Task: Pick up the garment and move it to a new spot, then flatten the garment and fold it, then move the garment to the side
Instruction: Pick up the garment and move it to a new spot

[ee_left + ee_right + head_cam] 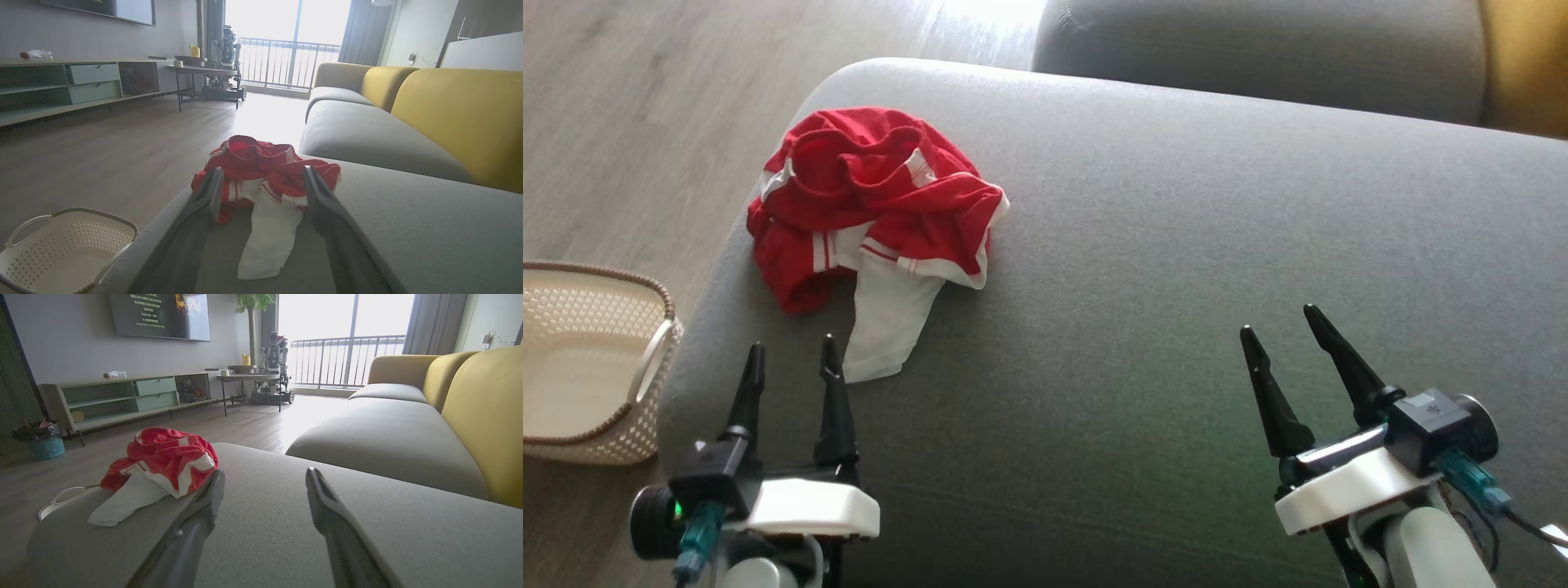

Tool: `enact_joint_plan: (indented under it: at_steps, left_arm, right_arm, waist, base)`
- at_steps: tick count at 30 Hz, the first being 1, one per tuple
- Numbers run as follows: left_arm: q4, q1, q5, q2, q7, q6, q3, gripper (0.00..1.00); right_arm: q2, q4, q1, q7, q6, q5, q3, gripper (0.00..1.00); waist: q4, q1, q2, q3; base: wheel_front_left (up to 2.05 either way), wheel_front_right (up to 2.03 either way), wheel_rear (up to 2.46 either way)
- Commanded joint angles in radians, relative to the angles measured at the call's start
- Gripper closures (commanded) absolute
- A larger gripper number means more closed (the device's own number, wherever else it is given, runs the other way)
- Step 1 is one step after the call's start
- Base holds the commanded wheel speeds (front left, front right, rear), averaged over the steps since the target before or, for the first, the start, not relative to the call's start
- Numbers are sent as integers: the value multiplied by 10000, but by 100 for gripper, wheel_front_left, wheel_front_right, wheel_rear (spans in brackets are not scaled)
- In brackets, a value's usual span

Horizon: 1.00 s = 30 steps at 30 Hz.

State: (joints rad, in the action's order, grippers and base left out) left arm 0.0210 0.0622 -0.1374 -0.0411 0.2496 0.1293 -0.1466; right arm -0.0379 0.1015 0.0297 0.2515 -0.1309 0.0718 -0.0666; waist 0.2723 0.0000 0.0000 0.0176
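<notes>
Lying crumpled on the grey sofa cushion, the garment sits just ahead of the left gripper and well left of the right gripper; both have fingers spread, empty.

A grey seat cushion spans the middle and right of the head view, with wooden floor at upper left and a white perforated basket standing on it at the lower left edge. In the right wrist view yellow backrests rise at right, a low cabinet with pale green drawers runs at left under a dark wall screen, and a small table stands near the balcony railing.
</notes>
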Motion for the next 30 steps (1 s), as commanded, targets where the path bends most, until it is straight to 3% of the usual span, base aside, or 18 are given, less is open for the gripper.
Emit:
enact_joint_plan:
  at_steps: [1, 10, 19, 24, 30]
  left_arm:
    - [-422, -192, -43, -91, 122, 24, 370, 0]
    - [-602, -778, 89, -91, 122, -158, 519, 0]
    - [-417, -3477, 512, -331, 122, -1366, 1050, 0]
    - [912, -5242, 532, -836, 122, -1922, 1247, 0]
    - [3241, -7313, 486, -1521, -487, -2240, 1164, 0]
  right_arm:
    - [-123, -376, 175, 103, 2, 39, -204, 0]
    - [-123, -397, 295, 103, 2, -73, -242, 0]
    - [-123, -507, 689, 103, 2, -533, -129, 0]
    - [-123, -558, 878, 103, 2, -625, -28, 0]
    - [-123, -634, 1012, 103, 2, -574, 75, 0]
  waist:
    - [62, 0, 0, 36]
    - [240, 0, 0, 565]
    - [-102, 0, 0, 1830]
    - [-428, 0, 0, 2436]
    - [-873, 0, 0, 2992]
  base:
    - [0, 0, 0]
    - [0, 0, 0]
    - [0, 0, 0]
    - [0, 0, 0]
    - [0, 0, 0]
